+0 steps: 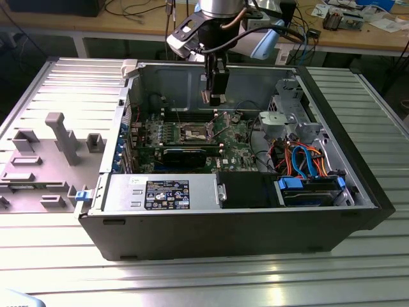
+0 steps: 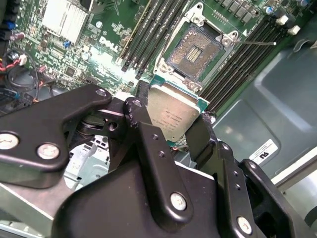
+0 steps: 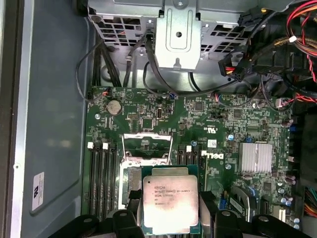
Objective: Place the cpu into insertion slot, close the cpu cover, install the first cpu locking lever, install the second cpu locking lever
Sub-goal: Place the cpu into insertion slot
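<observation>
My gripper hangs inside the open computer case, shut on the cpu, whose silvery top faces the camera in both wrist views. One black finger presses on each side of the chip. The cpu hovers above the green board, apart from it and just off to one side of the insertion slot, which lies bare with its tan contact field showing. In the first wrist view the chip hides part of the insertion slot. The cpu cover, a thin silver frame, stands swung up beside the socket.
Long black memory slots flank the socket, and a silver finned heatsink sits further along the board. A metal drive cage and bundles of cables fill the case's right side in the exterior view. A grey fixture plate lies outside.
</observation>
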### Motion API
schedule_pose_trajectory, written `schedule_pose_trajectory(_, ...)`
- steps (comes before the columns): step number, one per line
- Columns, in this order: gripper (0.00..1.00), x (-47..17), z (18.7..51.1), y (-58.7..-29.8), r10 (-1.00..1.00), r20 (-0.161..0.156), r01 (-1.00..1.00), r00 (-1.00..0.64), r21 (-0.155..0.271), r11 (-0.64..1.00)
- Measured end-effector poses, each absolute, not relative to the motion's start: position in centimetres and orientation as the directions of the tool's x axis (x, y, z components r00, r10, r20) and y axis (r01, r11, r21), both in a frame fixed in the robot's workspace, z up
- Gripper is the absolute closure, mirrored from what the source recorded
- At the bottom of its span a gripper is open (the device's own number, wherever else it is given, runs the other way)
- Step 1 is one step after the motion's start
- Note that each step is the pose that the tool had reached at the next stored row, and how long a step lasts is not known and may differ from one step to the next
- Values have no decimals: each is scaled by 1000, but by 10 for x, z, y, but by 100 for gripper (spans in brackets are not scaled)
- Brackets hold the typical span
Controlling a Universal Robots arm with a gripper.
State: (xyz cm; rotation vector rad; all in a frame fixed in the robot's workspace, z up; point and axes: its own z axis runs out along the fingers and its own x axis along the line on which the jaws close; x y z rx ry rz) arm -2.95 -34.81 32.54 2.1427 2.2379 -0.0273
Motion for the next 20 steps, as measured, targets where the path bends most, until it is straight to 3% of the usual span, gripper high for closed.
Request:
schedule_pose_trajectory(4,45,-30,325,-348,1000,-22,1000,-1,18,1)
schedule_pose_trajectory(20,45,-33,323,-348,1000,-22,1000,0,18,1)
